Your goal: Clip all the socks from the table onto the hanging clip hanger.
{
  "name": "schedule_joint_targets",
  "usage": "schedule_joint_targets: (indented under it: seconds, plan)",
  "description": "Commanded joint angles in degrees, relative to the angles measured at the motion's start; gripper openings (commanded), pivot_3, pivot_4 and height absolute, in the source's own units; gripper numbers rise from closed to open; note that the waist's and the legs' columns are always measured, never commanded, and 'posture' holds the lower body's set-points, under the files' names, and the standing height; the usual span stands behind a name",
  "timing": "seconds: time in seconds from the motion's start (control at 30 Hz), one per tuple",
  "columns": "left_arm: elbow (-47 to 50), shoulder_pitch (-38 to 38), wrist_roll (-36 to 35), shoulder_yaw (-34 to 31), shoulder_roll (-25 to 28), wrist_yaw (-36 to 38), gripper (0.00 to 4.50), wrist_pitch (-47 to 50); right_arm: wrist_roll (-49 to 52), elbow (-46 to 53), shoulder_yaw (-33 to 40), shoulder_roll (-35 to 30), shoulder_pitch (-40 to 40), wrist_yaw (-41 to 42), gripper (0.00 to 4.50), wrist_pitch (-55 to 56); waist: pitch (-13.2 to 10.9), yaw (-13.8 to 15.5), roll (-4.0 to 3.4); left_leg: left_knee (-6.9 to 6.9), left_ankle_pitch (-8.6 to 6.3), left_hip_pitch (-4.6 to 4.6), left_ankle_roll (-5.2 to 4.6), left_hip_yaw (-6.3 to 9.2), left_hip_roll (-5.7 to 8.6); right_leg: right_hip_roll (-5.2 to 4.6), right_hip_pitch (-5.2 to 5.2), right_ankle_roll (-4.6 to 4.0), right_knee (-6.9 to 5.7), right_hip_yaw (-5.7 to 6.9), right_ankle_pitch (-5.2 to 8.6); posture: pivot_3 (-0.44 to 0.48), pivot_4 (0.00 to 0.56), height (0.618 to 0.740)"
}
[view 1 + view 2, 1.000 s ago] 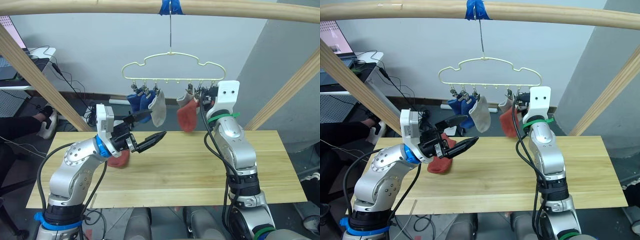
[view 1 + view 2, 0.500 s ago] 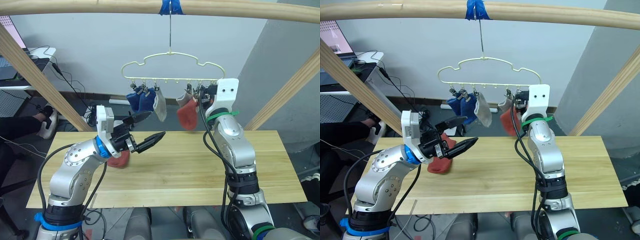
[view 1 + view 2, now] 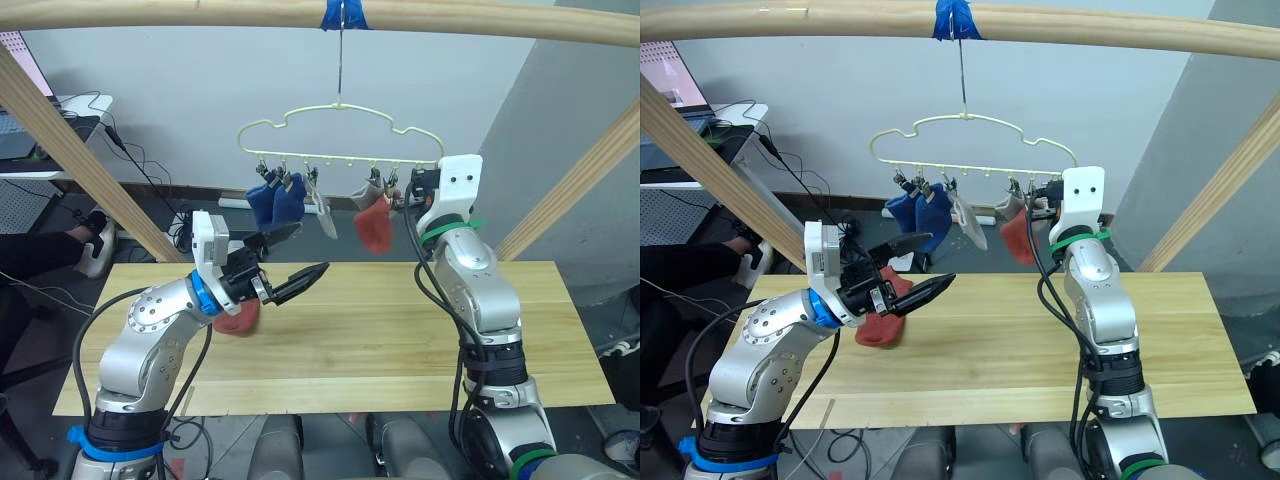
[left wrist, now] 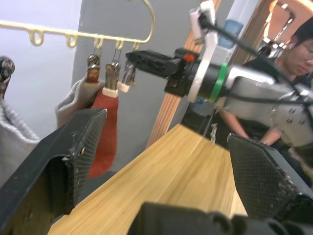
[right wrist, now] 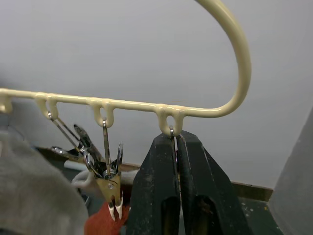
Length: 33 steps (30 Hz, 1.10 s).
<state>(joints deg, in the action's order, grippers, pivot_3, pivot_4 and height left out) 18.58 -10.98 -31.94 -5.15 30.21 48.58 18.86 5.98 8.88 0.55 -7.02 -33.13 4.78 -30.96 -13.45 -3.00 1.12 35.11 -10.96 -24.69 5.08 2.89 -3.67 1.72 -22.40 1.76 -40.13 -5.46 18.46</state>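
A pale wood tabletop [image 3: 400, 330] stands under a wooden pole from which the yellow clip hanger [image 3: 340, 135] hangs. Clipped along its lower bar are two blue socks [image 3: 275, 203], a grey sock [image 3: 325, 215], another grey sock [image 3: 368, 192] and a red sock [image 3: 373, 228]. One red sock [image 3: 240, 318] lies on the tabletop behind the left hand [image 3: 290, 260], whose fingers are spread wide and hold nothing. The right hand [image 5: 176, 181] is pinched closed on the end clip [image 5: 171, 134] of the hanger.
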Motion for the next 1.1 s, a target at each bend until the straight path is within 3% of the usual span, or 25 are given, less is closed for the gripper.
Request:
schedule_joint_targets:
  seconds: [0.03,0.3,0.7,1.1]
  plan:
    - [-4.7,1.4,6.0,-0.1,1.2,-3.6,4.50,-1.3,3.8,3.4,1.5,-4.6,-0.8,6.5,0.03,-5.3,0.0,0.0,-0.01,0.00,0.00,0.02,0.00,0.00,0.01,0.00,0.01,0.00,0.00,0.00,0.00,-0.005,0.193,0.740]
    - [-27.9,-1.5,19.3,-1.0,1.3,-14.6,4.50,-8.4,9.2,4.8,3.0,-12.9,-3.9,14.1,0.03,-12.2,0.0,-0.1,0.02,0.05,-0.01,0.03,-0.01,0.00,0.01,0.00,0.03,0.00,0.00,0.00,0.00,-0.020,0.187,0.740]
    - [-61.5,-16.5,28.4,2.3,-2.6,-18.6,4.50,-20.7,9.8,5.3,3.6,-12.0,-5.8,12.4,0.03,-15.1,0.0,0.0,0.04,0.07,0.00,-0.01,-0.01,0.01,0.04,-0.04,0.02,0.00,-0.03,0.09,-0.01,-0.041,0.190,0.740]
    - [-76.2,-21.9,31.9,4.0,-3.7,-17.9,4.50,-22.8,9.9,8.7,4.2,-11.7,-4.5,10.2,0.03,-18.4,0.0,-0.4,0.04,0.19,0.00,-0.01,-0.01,0.02,0.05,-0.03,0.02,0.00,-0.21,0.09,-0.01,-0.070,0.203,0.740]
